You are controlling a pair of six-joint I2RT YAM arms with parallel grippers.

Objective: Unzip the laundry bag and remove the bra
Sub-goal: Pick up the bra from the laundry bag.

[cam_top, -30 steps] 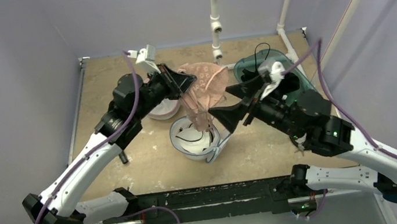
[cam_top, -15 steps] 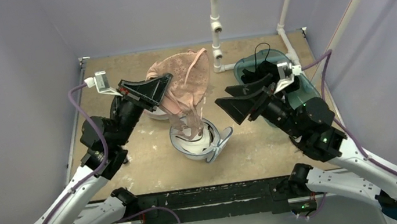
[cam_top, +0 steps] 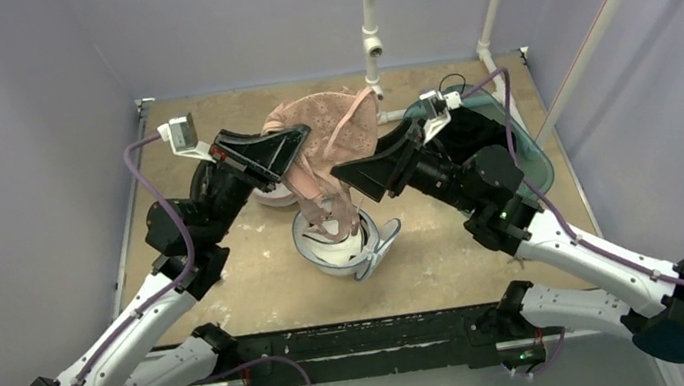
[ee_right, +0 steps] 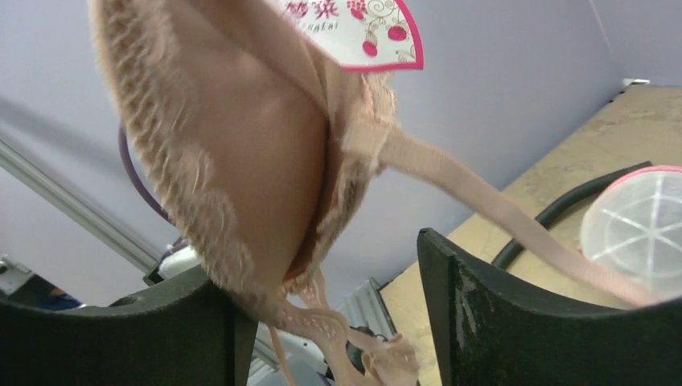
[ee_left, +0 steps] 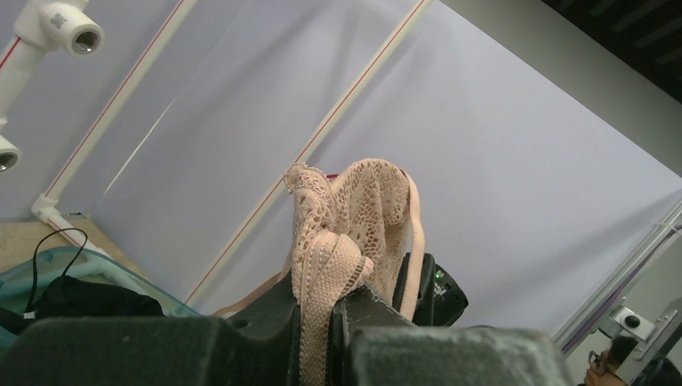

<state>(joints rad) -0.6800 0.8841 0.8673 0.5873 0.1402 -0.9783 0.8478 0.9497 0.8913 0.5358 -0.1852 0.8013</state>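
The pink lace bra [cam_top: 334, 125] hangs in the air above the table's middle, its lower end trailing down into the white laundry bag [cam_top: 337, 246], which lies open with its grey zipper rim spread. My left gripper [cam_top: 290, 152] is shut on the bra's band; the left wrist view shows the band [ee_left: 326, 305] pinched between the jaws and the lace rising above. My right gripper [cam_top: 354, 166] is open beside the hanging bra. In the right wrist view [ee_right: 330, 322] a bra cup [ee_right: 241, 145] rests against the left finger and a strap crosses the right one.
A pink-rimmed translucent dome [cam_top: 274, 195] lies behind the bag, also visible in the right wrist view [ee_right: 643, 233]. A teal tray [cam_top: 525, 145] with a black garment sits at the back right. A white pipe [cam_top: 368, 18] stands at the back wall.
My left gripper has pulled the bra back to the left and up. My right gripper has moved slightly left to the hanging bra.
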